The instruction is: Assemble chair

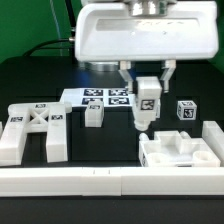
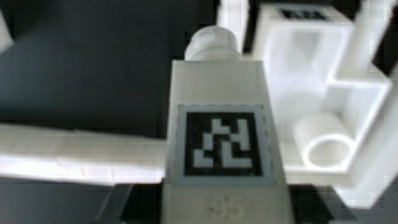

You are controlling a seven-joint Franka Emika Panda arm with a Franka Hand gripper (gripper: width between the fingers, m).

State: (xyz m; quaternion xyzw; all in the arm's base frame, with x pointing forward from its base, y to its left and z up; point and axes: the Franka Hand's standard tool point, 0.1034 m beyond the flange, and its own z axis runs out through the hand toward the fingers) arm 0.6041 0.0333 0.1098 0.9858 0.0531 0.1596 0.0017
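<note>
Gripper [image 1: 147, 92]: we find it clamped on the leg [image 1: 143, 116], with one finger on each side of the leg's upper end.
Leg, position: upright, pointing straight down from the jaws, with its tagged face toward the exterior camera.
Leg, lower end: at the far edge of the seat block [image 1: 180, 152]. We cannot tell whether the two touch.
Leg, wrist view: the leg [image 2: 221, 100] runs straight away from the camera. It is a square bar with a tag on its upper face and a rounded tip at the far end, close beside the seat block [image 2: 306, 60].
Seat block: near side of the table [image 1: 25, 88], toward the exterior view's right. It is low and chunky, with raised walls around a recess. We note a round socket [image 2: 329, 150] in one wall.
X-frame [image 1: 30, 128]: at the exterior view's left, well apart from the gripper. It has crossed braces between straight bars and carries tags.
Block [image 1: 93, 114]: small, between the X-frame and the leg, at the near edge of the marker board [image 1: 105, 97].
Cube [image 1: 186, 110]: small and tagged, to the right of the leg and apart from it.
Marker board: flat on the table, behind the leg.
Rail [image 1: 100, 182]: long, plain and white, along the near edge.
Materials: all chair parts are matte white plastic, thick and blunt-edged. The tags are black-and-white squares. The table is black.
</note>
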